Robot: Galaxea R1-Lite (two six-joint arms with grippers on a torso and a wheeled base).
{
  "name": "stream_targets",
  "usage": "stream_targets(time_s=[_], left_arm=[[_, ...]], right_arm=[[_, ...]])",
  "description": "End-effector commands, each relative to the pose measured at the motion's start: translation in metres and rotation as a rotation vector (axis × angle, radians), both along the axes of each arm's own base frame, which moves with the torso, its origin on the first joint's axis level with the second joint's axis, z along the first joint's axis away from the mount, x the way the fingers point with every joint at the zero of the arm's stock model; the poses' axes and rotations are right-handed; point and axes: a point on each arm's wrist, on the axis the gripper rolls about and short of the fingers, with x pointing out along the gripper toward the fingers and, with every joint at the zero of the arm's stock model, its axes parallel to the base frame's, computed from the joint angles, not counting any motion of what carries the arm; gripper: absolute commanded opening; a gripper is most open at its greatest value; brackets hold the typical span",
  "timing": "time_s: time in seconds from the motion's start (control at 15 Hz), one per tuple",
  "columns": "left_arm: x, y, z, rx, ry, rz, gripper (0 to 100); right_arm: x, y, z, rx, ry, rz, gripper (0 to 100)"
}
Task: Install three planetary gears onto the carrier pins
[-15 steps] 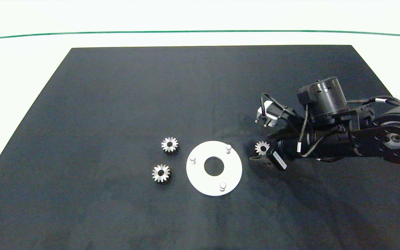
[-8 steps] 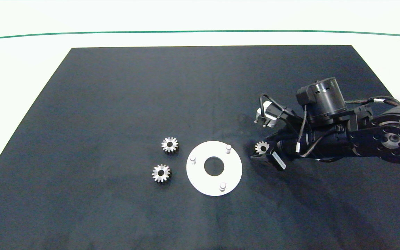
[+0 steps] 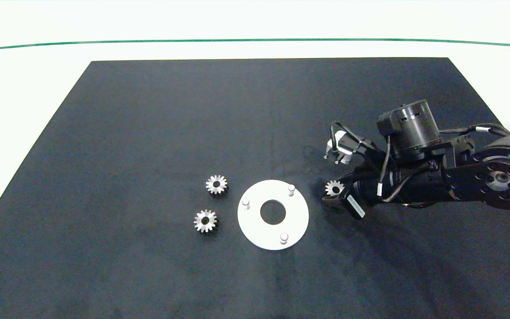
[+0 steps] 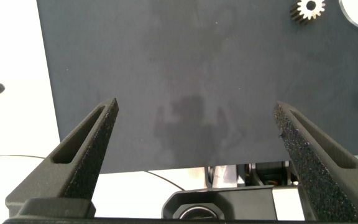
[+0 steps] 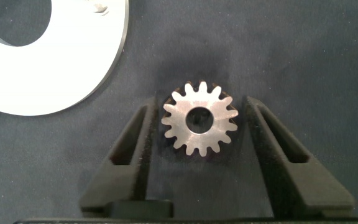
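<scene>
While flanked by the right pincer (image 5: 199,134), a toothed metal gear (image 5: 199,121) lies flat.

No readable text; white label (image 3: 356,207) (on the right arm) is illegible

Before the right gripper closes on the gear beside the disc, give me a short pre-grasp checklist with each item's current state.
1. Gear centred between the right gripper fingers: ok, one finger on each side.
2. Right gripper open, clear of the teeth: ok, gaps show both sides.
3. Gear lying flat on the mat: ok.
4. Three carrier pins free: ok, none carries a gear.
5. Other two gears out of the path: ok, they lie across the disc.
6. Left gripper clear: ok, open over bare mat.
</scene>
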Motion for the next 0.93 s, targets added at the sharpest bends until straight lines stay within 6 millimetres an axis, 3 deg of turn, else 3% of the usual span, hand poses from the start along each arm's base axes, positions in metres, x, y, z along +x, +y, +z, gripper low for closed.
stream_targets(time_s=[0.07,0.93], left_arm=[[-0.0014,-0.0001,0.0005,0.001,-0.002,0.001,100],[-0.0051,-0.0003,0.0006,0.0,-0.016,0.003,100]], right_arm=[[-0.0015,0.0013,0.0003,-0.003,-0.001,0.007,48],[-0.0077,0.004,-0.0002,-0.022,-0.004,0.001,22]])
